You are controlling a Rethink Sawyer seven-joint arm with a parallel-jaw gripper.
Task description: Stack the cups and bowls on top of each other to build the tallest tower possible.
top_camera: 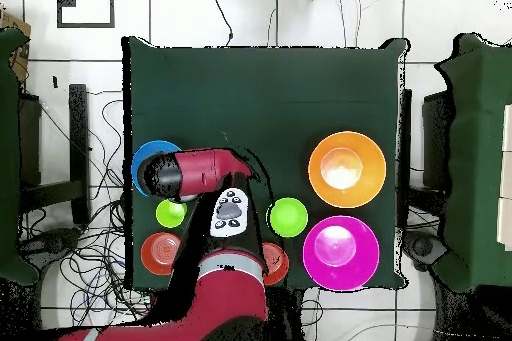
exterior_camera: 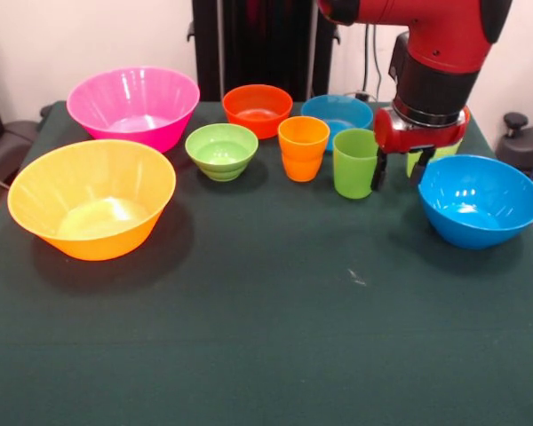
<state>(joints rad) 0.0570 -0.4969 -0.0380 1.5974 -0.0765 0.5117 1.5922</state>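
From the front, the gripper (exterior_camera: 398,171) hangs low with its dark fingers parted and empty, the lime-yellow cup (exterior_camera: 424,158) standing upright just behind the right one, green cup (exterior_camera: 354,162) close left, medium blue bowl (exterior_camera: 479,201) close right.

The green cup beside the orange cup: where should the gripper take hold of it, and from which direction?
Probably from straight above, one side of the rim between the jaws. The green cup stands upright, mouth open, and the orange cup stands close beside it, leaving little side room.

cups (exterior_camera: 304,148) between bowls (exterior_camera: 92,199), none stacked
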